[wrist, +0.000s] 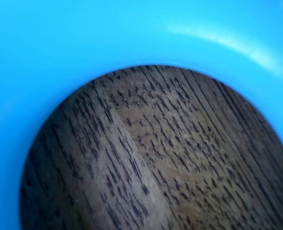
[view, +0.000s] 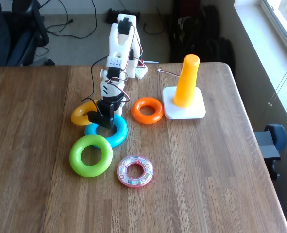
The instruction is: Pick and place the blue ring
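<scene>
In the fixed view the blue ring [view: 118, 134] lay flat on the wooden worktop [view: 206, 170], touching the green ring [view: 90, 155] in front of it and the yellow ring [view: 79, 114] behind it. The black end effector [view: 104, 120] was down over the far-left part of the blue ring, but I cannot tell whether its fingers were spread or pinching it. In the wrist view the blue ring [wrist: 45, 43] was very close, curving around the bare wood.

The wrist view peers point-blank through the blue ring [wrist: 60, 43] at the table [wrist: 155, 158]; the fixed view looks down across both.
</scene>
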Tool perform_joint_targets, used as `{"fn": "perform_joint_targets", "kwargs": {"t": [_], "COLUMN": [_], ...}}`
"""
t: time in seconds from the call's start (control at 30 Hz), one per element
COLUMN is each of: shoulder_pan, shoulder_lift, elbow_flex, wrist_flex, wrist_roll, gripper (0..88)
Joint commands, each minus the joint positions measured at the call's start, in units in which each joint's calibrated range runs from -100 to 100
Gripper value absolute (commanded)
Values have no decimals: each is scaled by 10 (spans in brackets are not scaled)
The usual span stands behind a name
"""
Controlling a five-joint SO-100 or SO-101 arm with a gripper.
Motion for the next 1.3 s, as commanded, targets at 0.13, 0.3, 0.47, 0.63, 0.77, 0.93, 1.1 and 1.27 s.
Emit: {"fn": "perform_joint_targets", "kwargs": {"t": [0.13,0.3,0.47,0.63,0.77,0.93,1.1,1.27], "shoulder_pan": [2,2,2,2,3,3,3,3], "shoulder_lift": [5,4,3,0,0,-3,-54,-116], "elbow_flex": [7,7,7,7,2,0,0,4], "wrist_flex": [9,8,8,8,13,14,14,15], "wrist_roll": [2,2,2,2,2,2,2,2], "gripper": [178,91,11,18,18,18,18,18]}}
